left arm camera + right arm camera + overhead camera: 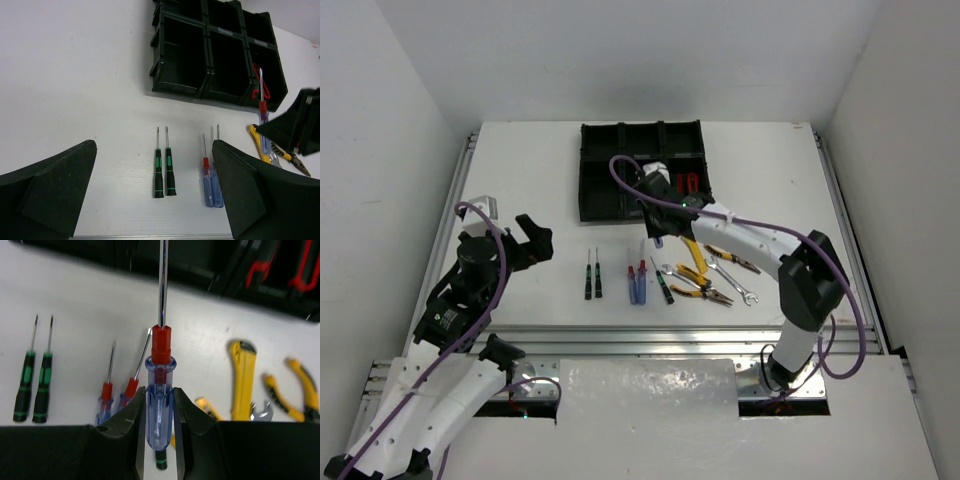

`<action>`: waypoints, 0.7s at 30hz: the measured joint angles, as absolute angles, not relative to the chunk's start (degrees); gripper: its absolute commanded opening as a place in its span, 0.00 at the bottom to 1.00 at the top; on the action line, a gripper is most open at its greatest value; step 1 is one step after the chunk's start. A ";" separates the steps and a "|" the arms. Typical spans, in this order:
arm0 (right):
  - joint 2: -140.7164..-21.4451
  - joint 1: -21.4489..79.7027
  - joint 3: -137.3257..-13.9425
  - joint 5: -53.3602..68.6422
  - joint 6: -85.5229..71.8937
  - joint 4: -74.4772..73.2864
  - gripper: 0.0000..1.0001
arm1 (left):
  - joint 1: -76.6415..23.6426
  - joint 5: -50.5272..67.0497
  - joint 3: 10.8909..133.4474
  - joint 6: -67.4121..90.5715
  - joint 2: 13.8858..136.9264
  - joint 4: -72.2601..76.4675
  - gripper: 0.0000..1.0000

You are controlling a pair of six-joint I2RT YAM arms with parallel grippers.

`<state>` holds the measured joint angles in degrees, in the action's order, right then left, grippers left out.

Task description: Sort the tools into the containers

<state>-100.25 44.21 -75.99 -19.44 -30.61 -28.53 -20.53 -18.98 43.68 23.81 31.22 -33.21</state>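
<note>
Right gripper [160,396] clamps a blue-handled screwdriver [159,426]

Held: blue screwdriver [160,412], clear handle, red collar, clamped by the handle in the right gripper [159,396], shaft pointing ahead at the black tray [172,89]. Red-handled cutters [260,270] lie in a compartment ahead-right. Two blue-red screwdrivers [116,395] lie flat just left of the fingers, the black-green pair [32,385] further left. Yellow pliers [242,375] and a wrench [260,412] lie to the right.

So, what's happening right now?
Right gripper shut on blue screwdriver, held aloft. Left gripper open, empty. Tray ahead, path looks clear.
</note>
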 measured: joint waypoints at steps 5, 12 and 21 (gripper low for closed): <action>-104.90 39.83 -81.87 -17.37 -23.35 -23.31 0.00 | -20.53 -18.98 43.68 23.81 31.22 -33.19 1.00; -112.40 35.57 -85.23 -13.74 -13.28 -13.30 0.00 | -20.53 -18.92 43.68 23.81 31.24 -33.19 1.00; -124.16 32.95 -91.70 -7.66 -3.40 -7.77 0.00 | -20.53 -18.59 43.68 23.77 32.27 -32.95 1.00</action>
